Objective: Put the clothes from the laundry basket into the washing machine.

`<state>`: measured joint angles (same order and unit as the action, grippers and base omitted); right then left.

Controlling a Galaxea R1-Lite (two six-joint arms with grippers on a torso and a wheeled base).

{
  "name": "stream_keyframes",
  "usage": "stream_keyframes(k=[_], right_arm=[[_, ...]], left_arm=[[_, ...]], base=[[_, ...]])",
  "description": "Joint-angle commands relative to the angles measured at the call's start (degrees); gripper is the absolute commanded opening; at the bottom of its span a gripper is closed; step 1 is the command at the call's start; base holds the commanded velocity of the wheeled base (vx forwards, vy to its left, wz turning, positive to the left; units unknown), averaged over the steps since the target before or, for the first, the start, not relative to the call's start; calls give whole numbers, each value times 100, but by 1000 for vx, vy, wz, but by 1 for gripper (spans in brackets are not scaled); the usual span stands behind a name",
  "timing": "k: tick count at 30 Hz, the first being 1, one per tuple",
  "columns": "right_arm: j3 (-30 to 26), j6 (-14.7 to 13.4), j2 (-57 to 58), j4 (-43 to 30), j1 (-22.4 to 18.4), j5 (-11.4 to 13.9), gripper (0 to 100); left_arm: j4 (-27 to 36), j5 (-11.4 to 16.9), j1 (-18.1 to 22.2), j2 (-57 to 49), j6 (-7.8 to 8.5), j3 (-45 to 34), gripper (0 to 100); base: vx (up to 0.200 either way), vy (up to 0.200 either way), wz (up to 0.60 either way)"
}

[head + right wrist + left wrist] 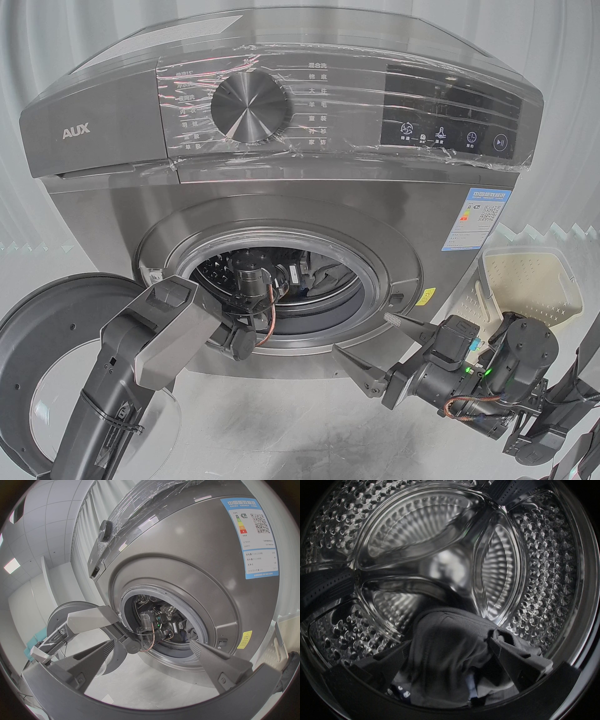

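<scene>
The open door [56, 337] is cut off at the frame's lower left edge. At right, the right arm [525, 359] hides the lower part of the laundry basket [531, 275].

Grey-shelled arm [164, 328], black wedge-fingered pincer [360, 333]

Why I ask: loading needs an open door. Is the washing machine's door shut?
No, the door stands swung open at the left of the washing machine, its round opening uncovered.

One washing machine [281, 187], one laundry basket [531, 281], two tools [364, 335] [447, 658].
</scene>
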<state>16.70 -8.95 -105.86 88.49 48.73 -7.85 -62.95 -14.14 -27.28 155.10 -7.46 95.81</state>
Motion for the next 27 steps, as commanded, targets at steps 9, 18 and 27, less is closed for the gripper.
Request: stream_keyframes(k=[9, 18, 27], right_arm=[[-53, -10, -57, 1, -56, 3, 100], [-106, -46, -48, 1, -65, 3, 100], [-378, -46, 92, 1, -206, -15, 100]], left_arm=[[-1096, 8, -612, -1606, -19, -3024, 100], [-1650, 8, -1051, -2423, -19, -4729, 100], [-2432, 8, -1684, -3495, -159, -6689, 100]], base=[[0, 0, 0], [0, 0, 0], [0, 0, 0]])
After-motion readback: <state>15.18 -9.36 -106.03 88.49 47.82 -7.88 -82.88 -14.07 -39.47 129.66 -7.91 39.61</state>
